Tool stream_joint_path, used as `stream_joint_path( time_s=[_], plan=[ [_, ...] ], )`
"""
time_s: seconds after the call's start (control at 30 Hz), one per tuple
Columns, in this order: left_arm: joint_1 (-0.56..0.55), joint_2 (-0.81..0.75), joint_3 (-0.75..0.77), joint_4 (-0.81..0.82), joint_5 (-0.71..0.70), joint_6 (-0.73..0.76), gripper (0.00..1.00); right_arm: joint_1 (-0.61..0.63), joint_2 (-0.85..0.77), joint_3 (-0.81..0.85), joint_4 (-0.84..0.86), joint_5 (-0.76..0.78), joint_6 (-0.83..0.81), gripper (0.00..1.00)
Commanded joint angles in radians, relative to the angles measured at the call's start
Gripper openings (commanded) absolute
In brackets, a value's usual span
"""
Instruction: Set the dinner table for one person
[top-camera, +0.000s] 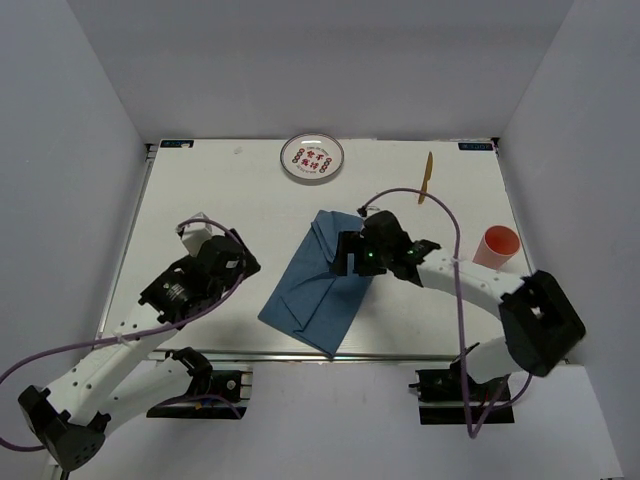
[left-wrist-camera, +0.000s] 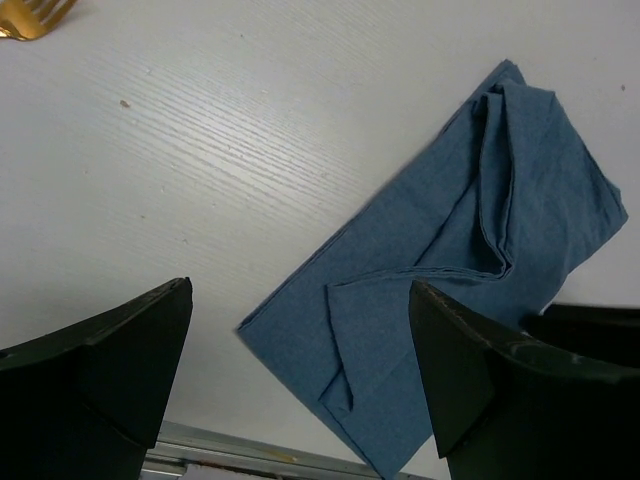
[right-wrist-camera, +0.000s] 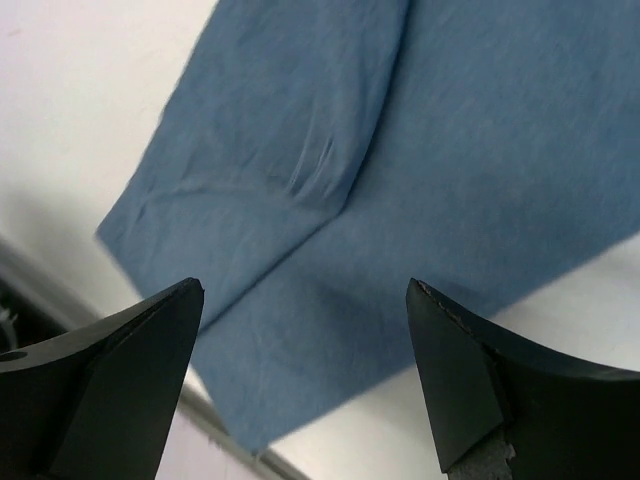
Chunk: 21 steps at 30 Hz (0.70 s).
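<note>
Here, white dinner table (top-camera: 225, 190), grey walls (top-camera: 320, 60)

Blue cloth (top-camera: 314, 295) — white table (top-camera: 240, 185)

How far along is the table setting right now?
Early. Nothing is arranged: the blue cloth lies folded and rumpled mid-table, the plate at the far edge, the gold utensil and cup at right. In hand: the right gripper, open, over the cloth; the left gripper open. Left: likely flatten the cloth, then bring plate, utensil, cup to it.
</note>
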Motion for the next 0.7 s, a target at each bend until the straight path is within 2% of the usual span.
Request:
stream_joint_path(
  time_s=[0.0,0.1,0.27,0.3,0.33,0.43,0.67],
  plan=[
    [-0.006,0.020,-0.064,0.088,0.067,0.023,0.98,0.013,0.130,0.153,-0.031,0.175,0.019,0.88],
    [-0.006,0.076,-0.095,0.140,0.129,0.049,0.98,0.015,0.291,0.320,-0.081,0.162,-0.010,0.87],
    [-0.006,0.197,-0.163,0.226,0.181,0.052,0.98,0.022,0.503,0.511,-0.163,0.168,-0.035,0.78],
    [-0.006,0.212,-0.172,0.237,0.187,0.057,0.98,0.028,0.526,0.537,-0.191,0.164,-0.035,0.75],
    [-0.006,0.226,-0.196,0.274,0.210,0.063,0.97,0.031,0.558,0.568,-0.198,0.159,-0.038,0.66],
    [-0.006,0.294,-0.218,0.323,0.246,0.078,0.88,0.051,0.598,0.594,-0.204,0.152,-0.042,0.51],
    [-0.006,0.424,-0.241,0.413,0.304,0.126,0.78,0.074,0.658,0.684,-0.297,0.239,-0.061,0.50]
  ],
)
